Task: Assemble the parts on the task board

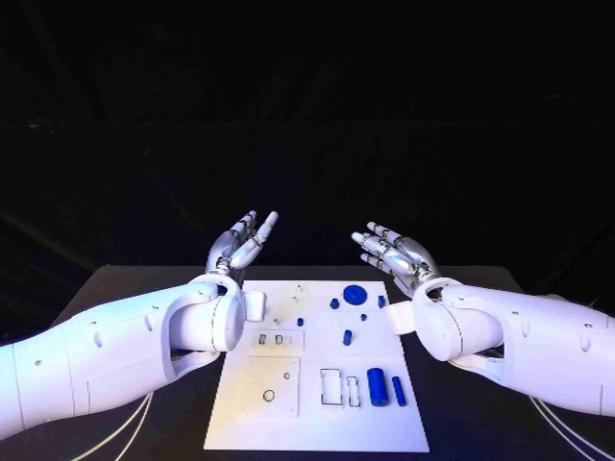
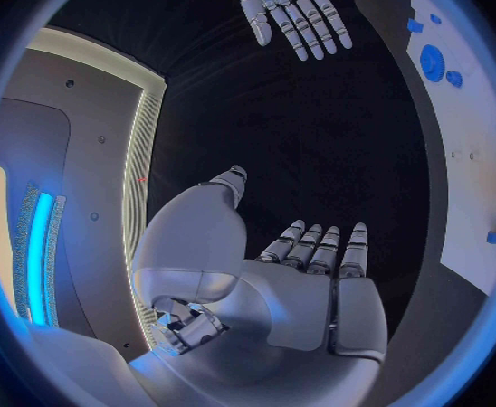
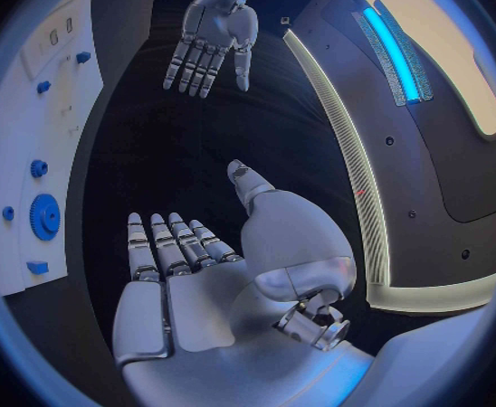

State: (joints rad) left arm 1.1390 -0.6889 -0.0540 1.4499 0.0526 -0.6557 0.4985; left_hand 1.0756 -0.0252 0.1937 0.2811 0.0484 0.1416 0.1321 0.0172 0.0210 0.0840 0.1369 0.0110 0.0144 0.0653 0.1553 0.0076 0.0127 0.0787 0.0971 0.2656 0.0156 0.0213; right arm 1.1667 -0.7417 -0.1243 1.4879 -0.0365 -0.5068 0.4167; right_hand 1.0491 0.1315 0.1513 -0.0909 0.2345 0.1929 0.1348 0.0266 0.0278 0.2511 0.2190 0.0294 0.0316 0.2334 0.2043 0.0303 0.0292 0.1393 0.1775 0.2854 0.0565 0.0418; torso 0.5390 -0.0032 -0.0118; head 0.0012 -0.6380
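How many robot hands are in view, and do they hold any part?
2. The left robot hand hovers past the task board's far left corner, the right robot hand past its far right corner; both hold nothing.

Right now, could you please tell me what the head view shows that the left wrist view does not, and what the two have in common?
Head view alone: the whole task board on the black table, with the near-edge parts, a blue cylinder and a slim blue bar, and both white arms.

Left wrist view alone: the left hand from behind, palm open, fingers extended and empty.

Shared: the right hand open, the round blue gear and part of the board.
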